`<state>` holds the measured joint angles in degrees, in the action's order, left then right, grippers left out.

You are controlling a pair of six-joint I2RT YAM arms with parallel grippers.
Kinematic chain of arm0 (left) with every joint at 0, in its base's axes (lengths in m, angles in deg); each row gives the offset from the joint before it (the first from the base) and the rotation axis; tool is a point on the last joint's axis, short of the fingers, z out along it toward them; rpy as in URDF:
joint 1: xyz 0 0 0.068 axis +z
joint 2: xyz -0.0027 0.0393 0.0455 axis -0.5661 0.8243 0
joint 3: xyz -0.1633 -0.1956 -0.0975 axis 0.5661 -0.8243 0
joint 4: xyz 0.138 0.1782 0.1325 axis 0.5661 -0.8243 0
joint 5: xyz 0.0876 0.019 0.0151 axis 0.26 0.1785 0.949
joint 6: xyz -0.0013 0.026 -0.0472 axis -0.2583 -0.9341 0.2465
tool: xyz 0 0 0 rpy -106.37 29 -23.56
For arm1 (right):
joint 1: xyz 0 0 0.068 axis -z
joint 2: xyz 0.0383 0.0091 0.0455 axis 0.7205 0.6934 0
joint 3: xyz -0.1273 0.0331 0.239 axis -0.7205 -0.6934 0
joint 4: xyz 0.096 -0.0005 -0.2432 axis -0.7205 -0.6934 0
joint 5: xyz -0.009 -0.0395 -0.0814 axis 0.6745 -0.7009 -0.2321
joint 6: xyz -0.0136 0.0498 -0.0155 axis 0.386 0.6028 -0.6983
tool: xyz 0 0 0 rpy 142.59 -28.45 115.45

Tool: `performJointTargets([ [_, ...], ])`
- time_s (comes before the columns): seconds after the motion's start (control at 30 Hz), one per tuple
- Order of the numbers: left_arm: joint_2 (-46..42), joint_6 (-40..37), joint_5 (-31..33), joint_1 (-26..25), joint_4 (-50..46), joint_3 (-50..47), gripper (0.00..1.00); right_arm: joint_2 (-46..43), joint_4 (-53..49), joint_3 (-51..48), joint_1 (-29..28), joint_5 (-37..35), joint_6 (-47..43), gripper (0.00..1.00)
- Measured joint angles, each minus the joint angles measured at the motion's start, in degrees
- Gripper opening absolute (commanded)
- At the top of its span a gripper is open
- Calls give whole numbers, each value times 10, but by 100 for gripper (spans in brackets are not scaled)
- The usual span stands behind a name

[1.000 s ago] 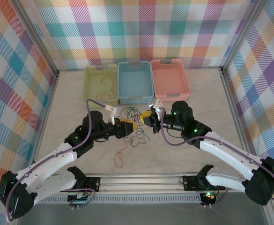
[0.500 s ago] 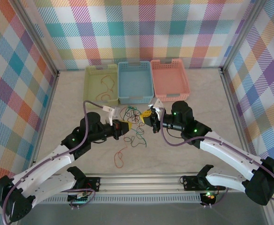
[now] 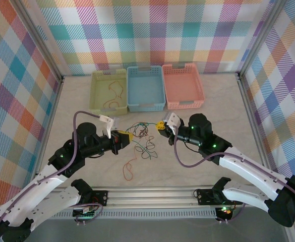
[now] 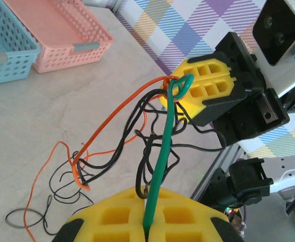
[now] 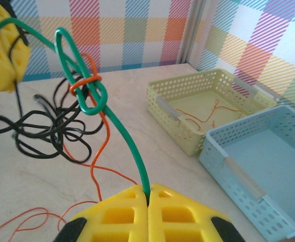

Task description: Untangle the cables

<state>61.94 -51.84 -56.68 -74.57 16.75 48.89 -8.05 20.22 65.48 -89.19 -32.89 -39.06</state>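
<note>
Tangle of cables (image 3: pixel 143 138) in orange, black and green, held partly above the counter (image 3: pixel 213 111) between two tools, in front of the baskets.

Green cable (image 5: pixel 118 136) stretched from left tool (image 3: pixel 124 137) to right tool (image 3: pixel 161 126), pinched at each end between closed yellow pads (image 5: pixel 117 214). Knotted near its middle, with an orange cable (image 5: pixel 84 79) wrapped around the knot. Black loops (image 5: pixel 41 136) hanging under it and lying on the counter. One more orange loop (image 3: pixel 129 171) apart, nearer to the arm bases. Behind the tangle, in a row: yellow-green basket (image 3: pixel 109 107), blue basket (image 3: pixel 146 107), pink basket (image 3: pixel 185 105). A thin orange wire (image 3: pixel 114 93) inside the yellow-green basket.
</note>
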Motion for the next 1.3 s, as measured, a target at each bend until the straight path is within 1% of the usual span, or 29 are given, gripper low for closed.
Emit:
performJointTargets([
  [0.2, -12, -11, 0, 0, -31, 14, 0, 0, 25, -7, 3, -24, -14, 0],
  [0.47, -45, -13, 9, 0, -49, 16, 0, -1, 56, -27, 45, -25, -26, 0],
  [0.5, -54, -14, 11, 0, -54, 16, 0, 1, 56, -27, 56, -34, -24, 0],
  [0.57, -70, -15, 17, 0, -64, 17, 0, 11, 55, -27, 94, -59, -3, 0],
  [0.63, -77, -15, 29, 0, -65, 17, 0, 24, 50, -27, 139, -63, 26, 0],
  [0.73, -88, -15, 47, 0, -71, 17, 0, 25, 45, -36, 168, -72, 67, 0],
  [0.87, -145, -15, 68, 0, -113, 35, 0, 25, 24, -57, 245, -188, 113, 0],
  [0.93, -167, -16, 83, 0, -120, 51, 0, 26, 17, -60, 260, -209, 126, 0],
  [1.03, -172, -17, 90, 0, -120, 63, 0, 18, 25, -72, 275, -185, 142, 0],
  [1.13, -162, -16, 85, 0, -114, 56, 0, 17, 30, -74, 279, -122, 152, 0],
  [1.17, -156, -15, 81, 0, -110, 51, 4, 16, 34, -74, 279, -98, 156, 0],
  [1.23, -130, -14, 70, 0, -101, 42, 28, 14, 44, -74, 279, -46, 162, 0],
  [1.3, -97, -10, 61, 0, -83, 35, 51, 9, 53, -74, 277, 1, 168, 0],
])
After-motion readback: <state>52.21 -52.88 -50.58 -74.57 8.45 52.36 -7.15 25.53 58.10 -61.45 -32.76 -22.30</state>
